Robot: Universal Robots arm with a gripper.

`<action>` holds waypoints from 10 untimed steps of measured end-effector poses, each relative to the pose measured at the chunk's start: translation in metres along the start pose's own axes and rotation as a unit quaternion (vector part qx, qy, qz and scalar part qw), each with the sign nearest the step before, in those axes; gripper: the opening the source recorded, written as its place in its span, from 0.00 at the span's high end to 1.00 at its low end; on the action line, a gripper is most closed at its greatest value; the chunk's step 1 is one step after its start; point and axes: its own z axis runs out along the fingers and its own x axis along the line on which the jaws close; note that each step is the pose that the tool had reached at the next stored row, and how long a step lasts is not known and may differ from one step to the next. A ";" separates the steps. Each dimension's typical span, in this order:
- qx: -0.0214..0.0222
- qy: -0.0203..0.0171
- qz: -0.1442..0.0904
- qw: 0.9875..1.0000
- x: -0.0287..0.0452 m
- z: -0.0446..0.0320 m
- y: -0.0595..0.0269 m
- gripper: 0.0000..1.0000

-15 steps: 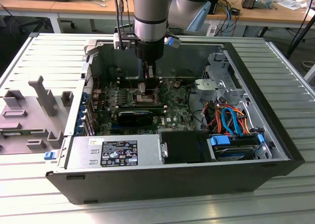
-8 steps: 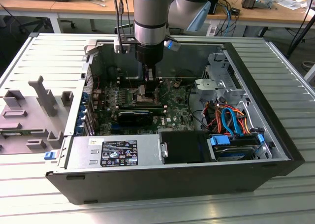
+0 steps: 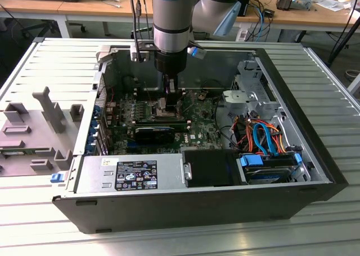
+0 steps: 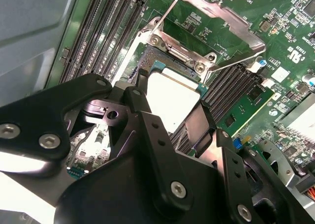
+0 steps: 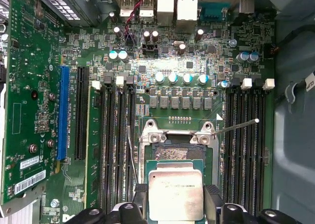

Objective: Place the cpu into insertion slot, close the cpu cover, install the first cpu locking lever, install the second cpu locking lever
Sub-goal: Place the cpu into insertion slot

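None of the four steps was done as I judged it: my gripper (image 5: 175, 205) clamped the cpu (image 5: 175, 184) by two edges just above the insertion slot (image 5: 172, 152), whose cpu cover (image 4: 236, 27) stood raised open.

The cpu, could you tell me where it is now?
In the first wrist view, the cpu is held in the hand, over the insertion slot.
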 end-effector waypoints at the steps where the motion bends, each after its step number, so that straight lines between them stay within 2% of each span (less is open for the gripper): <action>1: 0.000 0.000 0.000 1.000 0.0000 0.0001 0.0000 0.46; 4: 0.000 0.000 0.000 1.000 0.0000 0.0007 0.0000 0.46; 6: 0.000 0.000 0.000 1.000 -0.0006 0.0052 0.0000 0.46; 10: 0.000 0.001 0.000 1.000 -0.0011 0.0053 0.0000 0.46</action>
